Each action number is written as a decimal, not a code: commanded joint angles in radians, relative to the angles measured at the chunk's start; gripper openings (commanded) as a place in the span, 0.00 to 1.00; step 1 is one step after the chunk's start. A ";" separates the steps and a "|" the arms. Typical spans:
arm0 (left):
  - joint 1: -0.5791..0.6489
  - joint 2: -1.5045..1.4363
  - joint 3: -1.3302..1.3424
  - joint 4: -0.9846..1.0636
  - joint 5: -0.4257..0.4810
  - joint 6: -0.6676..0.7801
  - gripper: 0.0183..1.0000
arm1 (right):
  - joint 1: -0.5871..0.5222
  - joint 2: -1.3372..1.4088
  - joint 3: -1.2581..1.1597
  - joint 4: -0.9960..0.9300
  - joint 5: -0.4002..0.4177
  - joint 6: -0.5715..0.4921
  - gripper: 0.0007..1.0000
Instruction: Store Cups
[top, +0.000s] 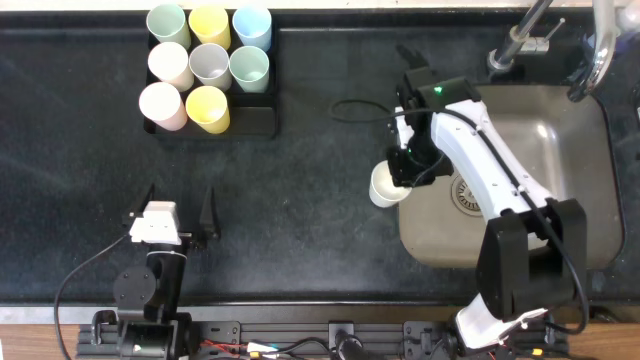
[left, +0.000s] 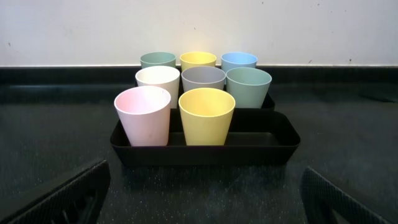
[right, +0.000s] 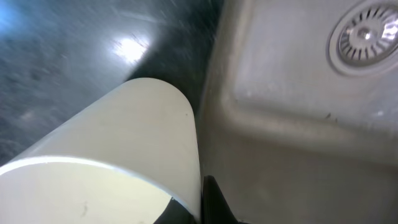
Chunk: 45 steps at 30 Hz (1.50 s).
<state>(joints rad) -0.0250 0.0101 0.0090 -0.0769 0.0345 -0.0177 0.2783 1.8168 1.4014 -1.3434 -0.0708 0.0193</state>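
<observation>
The cream cup (top: 383, 186) hangs at center right of the top view, by the left rim of the sink (top: 560, 130). The right gripper (top: 405, 170) has its fingers closed on the cup's wall. The tray (top: 262, 122) at upper left holds 8 cups (top: 209, 66), with 1 corner slot bare. So 8 look stored, and this 1 remains to carry over. The left gripper (top: 180, 195) sits wide open and holds nothing, at lower left.

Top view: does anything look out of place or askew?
One cream cup is apart from the eight in the tray, held by the right gripper at the sink's left rim. Nothing looks spilled.
</observation>
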 joint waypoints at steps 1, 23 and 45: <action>-0.003 -0.007 -0.001 -0.004 0.016 0.021 1.00 | 0.020 -0.048 0.162 -0.008 0.004 0.001 0.04; -0.003 -0.007 -0.001 -0.004 0.016 0.021 1.00 | 0.189 0.256 0.955 -0.234 -0.002 0.063 0.04; -0.003 -0.007 -0.001 -0.004 0.016 0.021 1.00 | 0.295 0.468 1.131 -0.140 -0.312 0.117 0.04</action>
<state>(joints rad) -0.0250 0.0105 0.0090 -0.0769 0.0345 -0.0177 0.5655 2.2559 2.4989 -1.4845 -0.3195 0.1120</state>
